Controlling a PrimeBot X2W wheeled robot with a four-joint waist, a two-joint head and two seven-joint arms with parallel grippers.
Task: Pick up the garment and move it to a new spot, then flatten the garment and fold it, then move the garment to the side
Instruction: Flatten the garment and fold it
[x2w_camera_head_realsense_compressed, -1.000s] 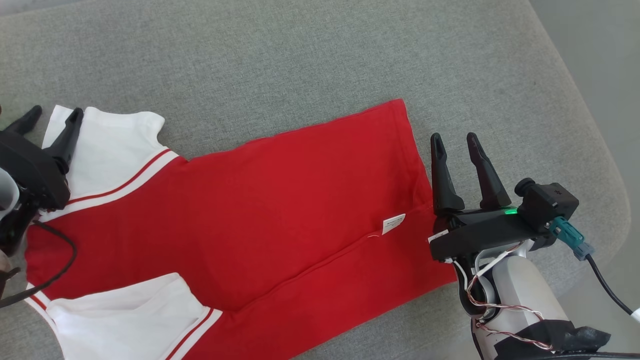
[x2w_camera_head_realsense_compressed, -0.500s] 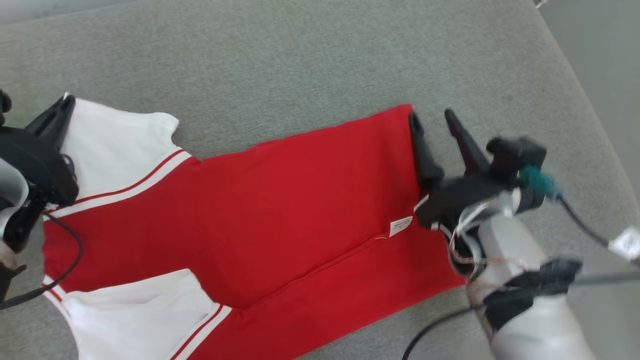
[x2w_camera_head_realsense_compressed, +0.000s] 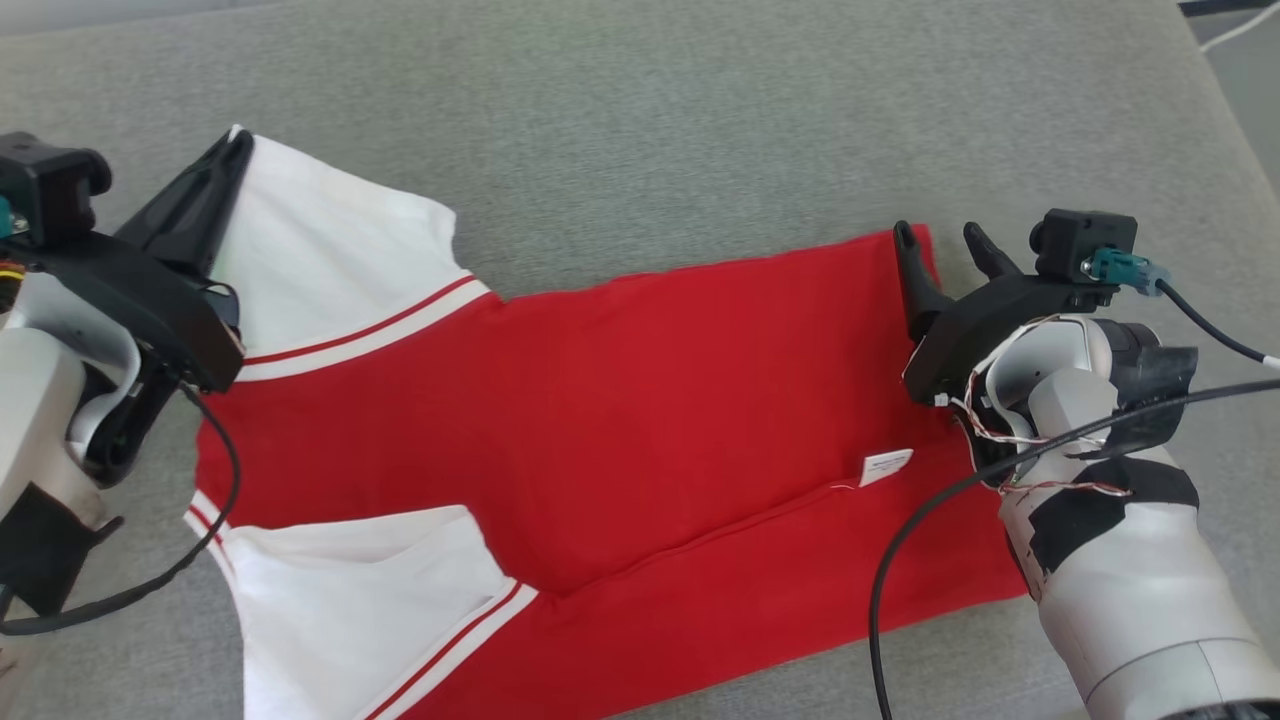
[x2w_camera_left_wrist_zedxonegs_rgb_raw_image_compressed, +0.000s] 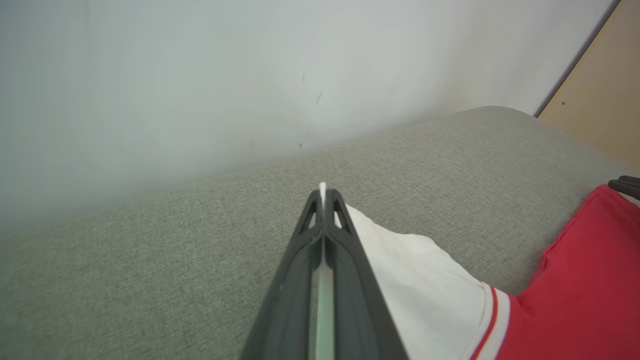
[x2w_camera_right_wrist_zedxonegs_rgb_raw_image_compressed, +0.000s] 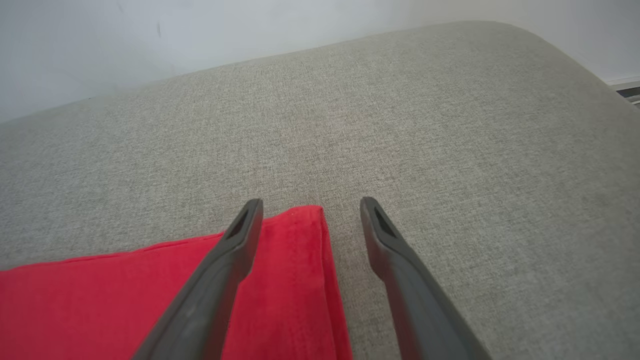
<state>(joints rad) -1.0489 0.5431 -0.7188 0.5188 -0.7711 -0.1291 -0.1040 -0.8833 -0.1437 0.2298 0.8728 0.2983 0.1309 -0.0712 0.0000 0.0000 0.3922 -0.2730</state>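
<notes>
The garment (x2w_camera_head_realsense_compressed: 640, 400) is a red shirt with white sleeves and red-white trim, spread flat on a grey cushion. My left gripper (x2w_camera_head_realsense_compressed: 235, 145) is shut on the far corner of the upper white sleeve (x2w_camera_head_realsense_compressed: 330, 260); in the left wrist view a thin white edge shows pinched between its closed fingers (x2w_camera_left_wrist_zedxonegs_rgb_raw_image_compressed: 325, 235). My right gripper (x2w_camera_head_realsense_compressed: 945, 240) is open and straddles the far hem corner (x2w_camera_right_wrist_zedxonegs_rgb_raw_image_compressed: 305, 225) of the garment, one finger (x2w_camera_right_wrist_zedxonegs_rgb_raw_image_compressed: 235, 245) over the red cloth, the other on bare cushion. A small white care label (x2w_camera_head_realsense_compressed: 887, 465) sticks out near the hem.
The grey upholstered cushion (x2w_camera_head_realsense_compressed: 640, 130) extends well beyond the garment toward a pale wall (x2w_camera_left_wrist_zedxonegs_rgb_raw_image_compressed: 200, 75). Its rounded right edge (x2w_camera_head_realsense_compressed: 1215, 110) drops off to the floor. A black cable (x2w_camera_head_realsense_compressed: 900, 560) hangs across my right forearm.
My left gripper closed on the white sleeve corner. My right gripper moved up to the far hem corner, still open. The head camera shifted, so the garment sits further right in the picture.
</notes>
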